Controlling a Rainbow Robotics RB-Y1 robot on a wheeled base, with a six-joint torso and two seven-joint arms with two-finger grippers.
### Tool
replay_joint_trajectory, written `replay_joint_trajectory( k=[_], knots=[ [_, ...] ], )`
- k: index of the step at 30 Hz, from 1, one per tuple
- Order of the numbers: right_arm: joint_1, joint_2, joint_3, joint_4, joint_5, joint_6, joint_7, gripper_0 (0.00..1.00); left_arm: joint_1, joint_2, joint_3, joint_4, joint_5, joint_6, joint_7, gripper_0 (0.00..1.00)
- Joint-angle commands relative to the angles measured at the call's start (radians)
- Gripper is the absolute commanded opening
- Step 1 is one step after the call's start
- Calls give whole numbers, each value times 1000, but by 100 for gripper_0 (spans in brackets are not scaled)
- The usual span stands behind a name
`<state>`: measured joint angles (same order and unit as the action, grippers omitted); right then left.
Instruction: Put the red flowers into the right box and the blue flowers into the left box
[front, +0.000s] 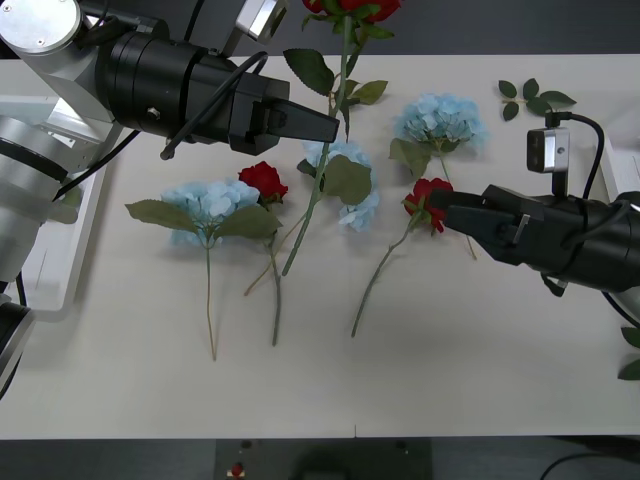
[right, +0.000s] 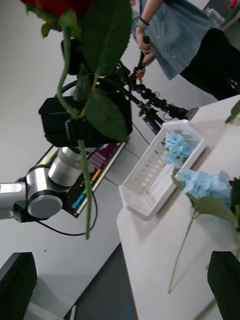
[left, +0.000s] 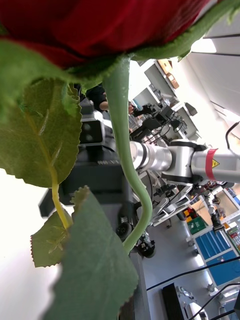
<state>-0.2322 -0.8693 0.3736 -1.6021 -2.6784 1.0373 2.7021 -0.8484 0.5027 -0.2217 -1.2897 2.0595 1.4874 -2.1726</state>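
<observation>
Left hand (front: 335, 128) is clamped on the stem of a long red rose (front: 350, 8), holding it up over the far middle of the table (front: 450, 370). Its head sits at the far edge of the front view, stem trailing down toward the table.

Right hand (front: 432, 203) is high over the table, tips lined up in the front view with a red rose (front: 428, 200) lying there. Its fingers are spread.

Progress, as I judge it: early. The left box (right: 150, 192) in the right wrist view holds one blue flower (right: 175, 145). The right box barely shows as an edge (front: 612, 160) at the table's right; contents hidden.

Still on the table: three blue flowers (front: 205, 205) (front: 350, 180) (front: 440, 122) and another red rose (front: 264, 180), beside the leftmost blue one. Loose leaf sprig (front: 532, 97) at far right isn't part of the job.

Left to do: three roses to the right box, three blues to the left.
</observation>
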Motion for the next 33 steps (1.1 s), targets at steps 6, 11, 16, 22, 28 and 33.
replay_joint_trajectory(
  k=[6, 11, 16, 22, 28, 33],
  knots=[
    [37, 151, 2, -108, 75, -23, 3, 100, -9, -10, 13, -34, 10, -3, -67, 0],
    [31, 236, 2, -108, 144, -48, 3, 100, -9, -10, 13, -34, 10, -3, -67, 0],
    [19, 311, 5, -108, 207, -69, 3, 100, -9, -10, 13, -34, 10, -3, -67, 0],
    [1, 383, 30, -108, 262, -105, 3, 100, -9, -10, 13, -34, 10, -3, -67, 0],
    [-26, 432, 100, -108, 264, -187, 3, 100, -9, -10, 13, -34, 10, -3, -67, 0],
    [-45, 460, 137, -108, 262, -253, 3, 100, -9, -10, 13, -34, 10, -3, -67, 0]
  ],
)
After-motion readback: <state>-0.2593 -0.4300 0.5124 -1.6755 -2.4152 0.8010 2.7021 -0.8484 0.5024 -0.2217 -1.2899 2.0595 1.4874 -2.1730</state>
